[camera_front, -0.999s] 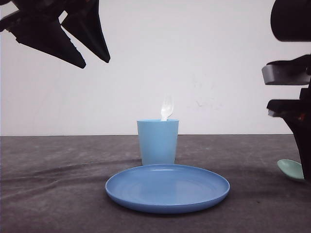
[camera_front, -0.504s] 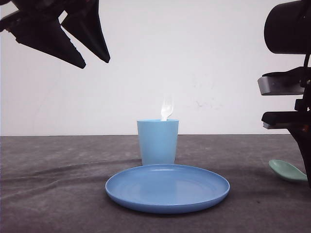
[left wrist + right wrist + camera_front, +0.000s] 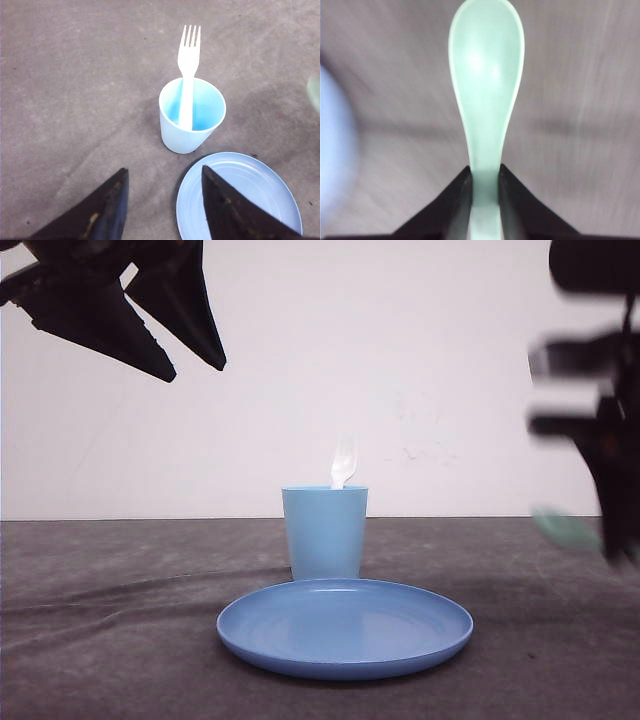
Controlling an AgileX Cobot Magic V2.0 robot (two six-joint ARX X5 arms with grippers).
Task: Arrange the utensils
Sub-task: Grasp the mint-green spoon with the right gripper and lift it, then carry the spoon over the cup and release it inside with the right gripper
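A white plastic fork (image 3: 188, 70) stands tines-up in the light blue cup (image 3: 192, 116); its tip pokes above the cup (image 3: 325, 532) as the fork (image 3: 343, 464) in the front view. My right gripper (image 3: 485, 172) is shut on the handle of the pale mint-green spoon (image 3: 486, 80), bowl pointing away from the fingers. In the front view the spoon (image 3: 562, 528) is a blurred green shape in the air beside the right arm (image 3: 600, 440). High at the left, my left gripper (image 3: 190, 365) hangs open; from its wrist the gripper (image 3: 162, 175) holds nothing.
A round blue plate (image 3: 345, 625) lies on the dark grey table in front of the cup, and shows as the plate (image 3: 250, 195) under the left fingertip. A white wall stands behind the table.
The right arm has lifted the spoon off the table and carried it up and leftward; it is blurred by motion now. The left arm, cup, fork and plate have not moved.
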